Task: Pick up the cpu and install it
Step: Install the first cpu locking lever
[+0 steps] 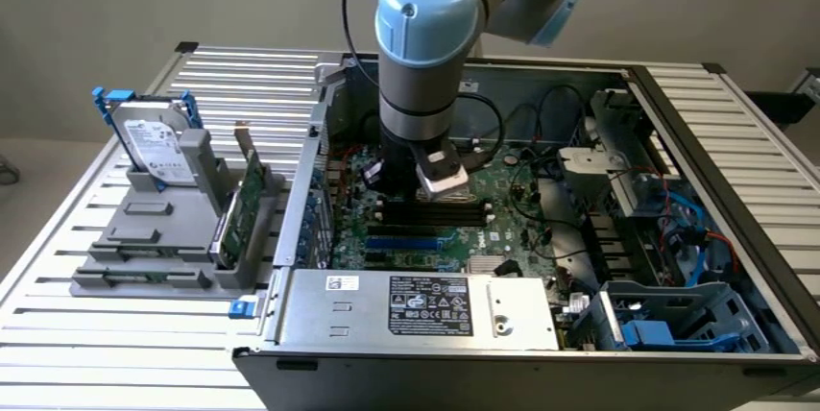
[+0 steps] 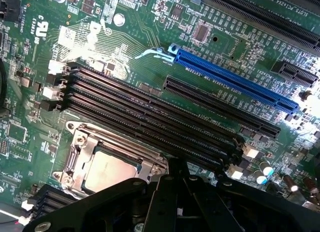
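The cpu (image 2: pixel 107 173), a small square chip with a silvery-tan top, lies flat inside the metal socket frame (image 2: pixel 82 147) on the green motherboard (image 2: pixel 30 91). My gripper (image 2: pixel 176 168) is shut, its black fingers meeting in a point just beside the socket's edge, over the end of the black memory slots (image 2: pixel 150 117). Nothing shows between the fingers. In the exterior view the gripper (image 1: pixel 407 190) hangs straight down from the blue-jointed arm into the open computer case (image 1: pixel 717 142), close above the board.
A blue expansion slot (image 2: pixel 235 81) and black slots run beside the memory slots. The power supply (image 1: pixel 423 305) lies at the case front, with cables and a drive cage (image 1: pixel 666 315) at the exterior view's right. A hard drive (image 1: pixel 152 147) stands in a grey fixture (image 1: pixel 154 238) outside the case.
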### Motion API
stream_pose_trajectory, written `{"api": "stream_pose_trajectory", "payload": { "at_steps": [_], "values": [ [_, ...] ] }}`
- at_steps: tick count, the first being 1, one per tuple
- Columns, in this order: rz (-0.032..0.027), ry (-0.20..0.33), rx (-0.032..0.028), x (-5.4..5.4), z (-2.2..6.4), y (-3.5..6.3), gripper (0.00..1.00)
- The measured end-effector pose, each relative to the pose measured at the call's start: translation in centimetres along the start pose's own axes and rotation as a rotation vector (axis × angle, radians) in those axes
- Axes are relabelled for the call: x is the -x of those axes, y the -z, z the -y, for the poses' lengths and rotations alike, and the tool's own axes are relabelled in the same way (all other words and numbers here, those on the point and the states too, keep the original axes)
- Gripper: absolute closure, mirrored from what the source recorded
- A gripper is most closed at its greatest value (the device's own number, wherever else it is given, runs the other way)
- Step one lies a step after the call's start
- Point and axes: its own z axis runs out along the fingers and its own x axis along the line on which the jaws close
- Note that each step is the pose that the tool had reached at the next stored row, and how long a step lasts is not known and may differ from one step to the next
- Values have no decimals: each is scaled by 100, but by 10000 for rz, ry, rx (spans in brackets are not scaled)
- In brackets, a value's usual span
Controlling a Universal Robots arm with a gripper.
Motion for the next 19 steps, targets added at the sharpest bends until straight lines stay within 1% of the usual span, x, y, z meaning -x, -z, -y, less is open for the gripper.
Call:
{"api": "stream_pose_trajectory", "payload": {
  "at_steps": [5, 9, 11, 12, 14, 15, 19],
  "values": [
    [-24, -150, 25, -2, 11, -1, 89],
    [-35, -270, 74, -1, 17, -7, 89],
    [-26, -322, 129, 0, 19, -14, 89],
    [-16, -346, 169, 0, 21, -18, 89],
    [15, -389, 273, 1, 22, -27, 89],
    [15, -407, 310, 0, 23, -32, 89],
    [37, -492, 387, -2, 32, -43, 89]
  ]
}}
